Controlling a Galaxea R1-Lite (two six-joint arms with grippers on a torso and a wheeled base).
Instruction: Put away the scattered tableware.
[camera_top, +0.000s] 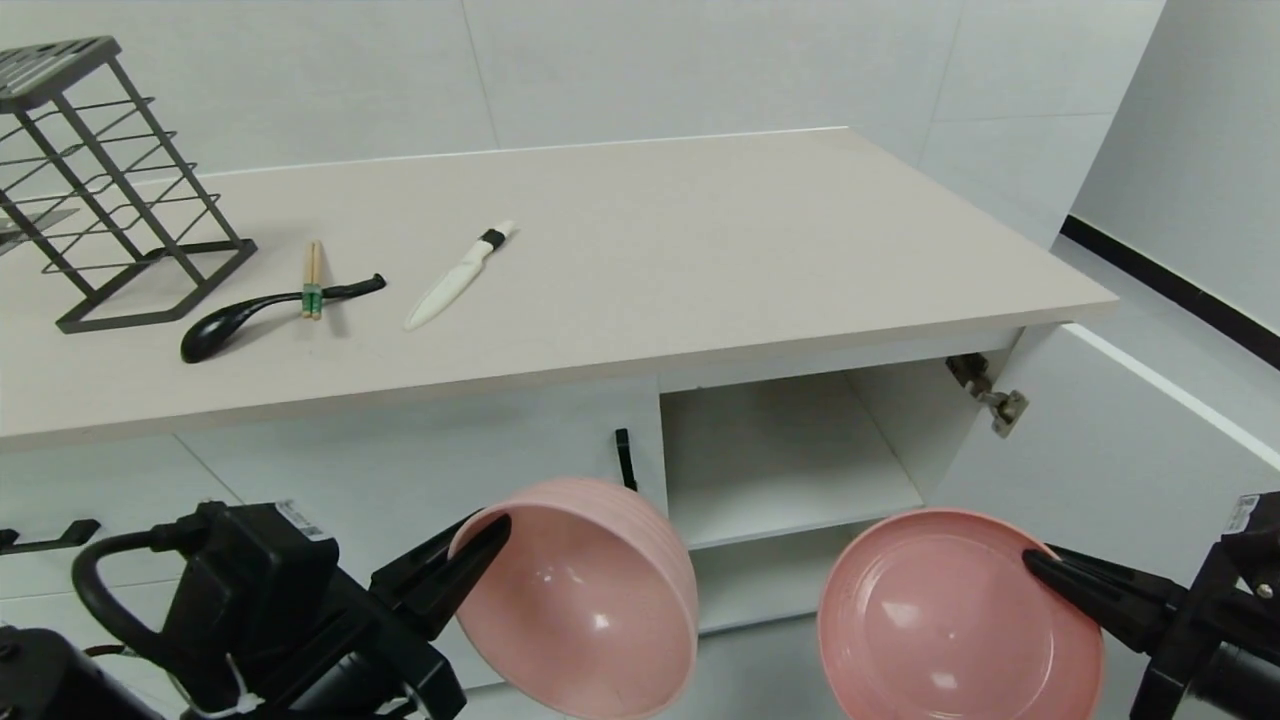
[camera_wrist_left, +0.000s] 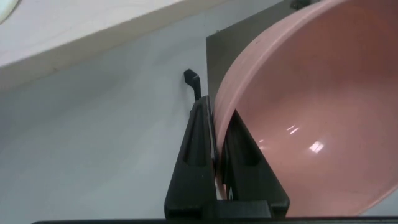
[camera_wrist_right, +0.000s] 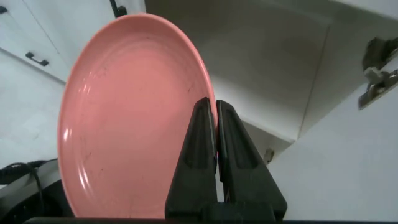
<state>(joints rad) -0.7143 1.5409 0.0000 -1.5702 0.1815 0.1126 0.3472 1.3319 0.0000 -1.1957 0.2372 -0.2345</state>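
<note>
cupboard (camera_top: 790, 470) stands open; your left end effector (camera_top: 490, 530) pinches the bowl (camera_top: 590, 600), right end effector (camera_top: 1035, 562) the plate (camera_top: 940, 620), so probably shelve both next.

Pale beige laminate countertop (camera_top: 700, 250) ran along the white wall, over white cabinets. Four items sat on it, all toward the left end. Black wire rack (camera_top: 110, 190) stood upright at far left, near the back. Black long-handled spoon (camera_top: 250, 310) lay just beside the rack's base, bowl end toward the front edge and handle pointing right. Pair of wooden chopsticks with a green band (camera_top: 313, 280) lay across the spoon handle, touching it. Cream-white knife with a black band at the handle (camera_top: 455, 280) lay on a diagonal right of the spoon, apart from it, tip toward the front edge. Below the counter, the open cabinet compartment showed one white shelf (camera_top: 780, 480).
</note>
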